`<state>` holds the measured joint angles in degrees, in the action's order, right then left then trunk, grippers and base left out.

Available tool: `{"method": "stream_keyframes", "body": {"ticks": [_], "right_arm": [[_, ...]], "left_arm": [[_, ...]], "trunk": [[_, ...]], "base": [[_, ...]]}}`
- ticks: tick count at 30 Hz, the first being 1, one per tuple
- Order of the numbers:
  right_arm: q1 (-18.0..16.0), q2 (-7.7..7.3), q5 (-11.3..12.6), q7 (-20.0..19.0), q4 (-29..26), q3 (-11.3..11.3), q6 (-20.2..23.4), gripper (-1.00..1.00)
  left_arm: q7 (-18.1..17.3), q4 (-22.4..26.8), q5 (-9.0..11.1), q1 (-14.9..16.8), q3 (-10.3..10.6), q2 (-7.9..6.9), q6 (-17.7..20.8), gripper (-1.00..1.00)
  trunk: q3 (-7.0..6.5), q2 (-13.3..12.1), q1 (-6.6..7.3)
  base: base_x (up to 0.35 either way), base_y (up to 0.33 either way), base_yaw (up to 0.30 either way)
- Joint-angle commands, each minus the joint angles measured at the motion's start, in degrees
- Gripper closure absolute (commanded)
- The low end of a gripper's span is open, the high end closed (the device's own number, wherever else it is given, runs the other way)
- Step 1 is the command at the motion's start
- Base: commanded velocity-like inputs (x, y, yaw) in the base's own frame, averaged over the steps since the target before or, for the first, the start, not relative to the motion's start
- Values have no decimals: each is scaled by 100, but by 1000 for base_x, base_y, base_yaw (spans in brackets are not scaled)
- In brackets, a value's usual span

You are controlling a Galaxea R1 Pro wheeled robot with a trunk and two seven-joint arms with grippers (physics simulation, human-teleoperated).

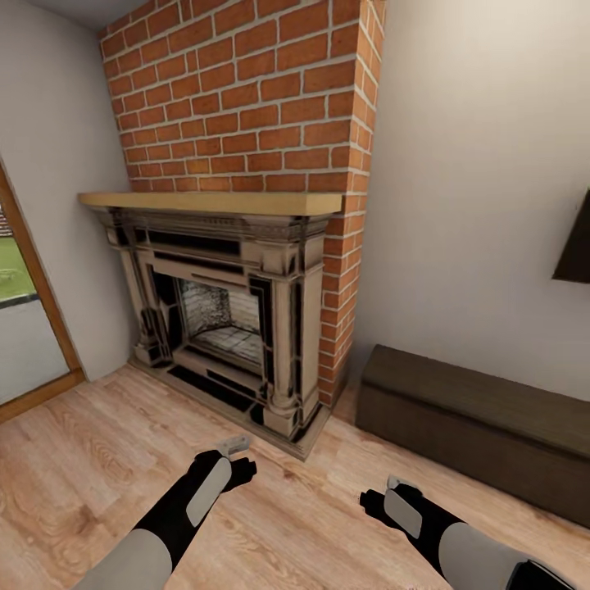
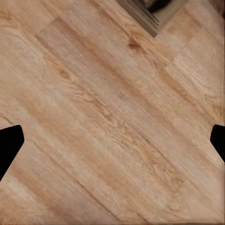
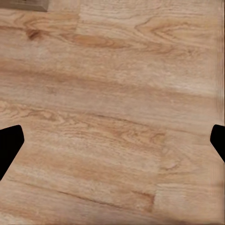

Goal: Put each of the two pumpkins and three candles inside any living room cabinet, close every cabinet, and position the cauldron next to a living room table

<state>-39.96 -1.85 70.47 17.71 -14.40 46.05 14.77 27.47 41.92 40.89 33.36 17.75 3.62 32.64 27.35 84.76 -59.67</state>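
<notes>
left tool spread wide, cabinet shut

Both arms hang low, left gripper and right gripper spread wide, holding nothing.

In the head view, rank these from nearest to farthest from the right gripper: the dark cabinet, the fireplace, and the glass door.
From the right gripper:
1. Cabinet, on the right by the wall.
2. Fireplace, ahead and leftward, under the brick chimney.
3. Glass door, at the far left edge.
</notes>
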Motion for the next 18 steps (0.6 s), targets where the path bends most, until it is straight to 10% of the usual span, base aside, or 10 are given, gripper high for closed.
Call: {"method": "stream_keyframes", "body": {"ticks": [1,18], "right_arm": [[-3,-7,28,40,-19,35,25,-100],[-3,-33,34,39,-19,33,26,-100]], "left_arm": [[57,11,61,4,18,-6,5,-100],[57,27,60,4,18,-11,5,-100]], "trunk": [[5,4,0],[-32,4,0]], "base": [[0,0,-292],[16,62,-292]]}}
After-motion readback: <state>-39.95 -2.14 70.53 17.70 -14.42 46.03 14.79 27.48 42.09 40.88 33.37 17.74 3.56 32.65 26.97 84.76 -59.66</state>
